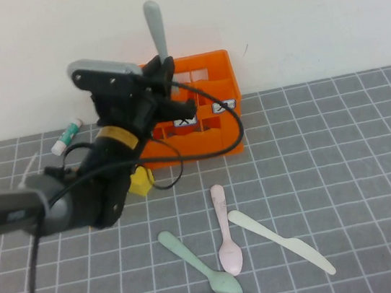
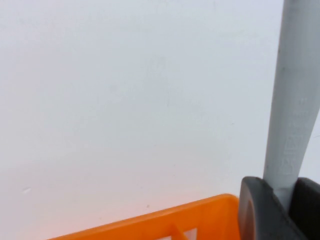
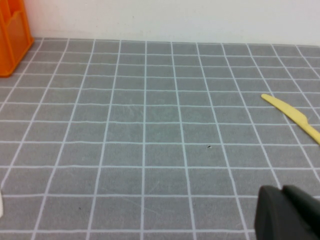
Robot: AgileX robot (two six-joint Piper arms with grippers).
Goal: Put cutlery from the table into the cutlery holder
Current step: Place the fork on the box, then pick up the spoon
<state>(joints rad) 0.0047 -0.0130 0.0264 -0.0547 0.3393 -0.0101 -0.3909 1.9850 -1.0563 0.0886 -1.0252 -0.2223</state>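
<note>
left end effector [image 1: 163, 74] clamps fork [image 1: 155, 27] upright — above cutlery holder [image 1: 212, 133] | right end effector [image 3: 287, 212] — low over table [image 3: 150, 140]

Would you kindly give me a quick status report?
Left gripper shut on grey fork, upright over orange cutlery holder. Right gripper low over table, parked. Nothing obstructing.

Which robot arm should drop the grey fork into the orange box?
Left. The left gripper already holds the grey fork upright above the orange box; the right gripper sits low over the table.
</note>
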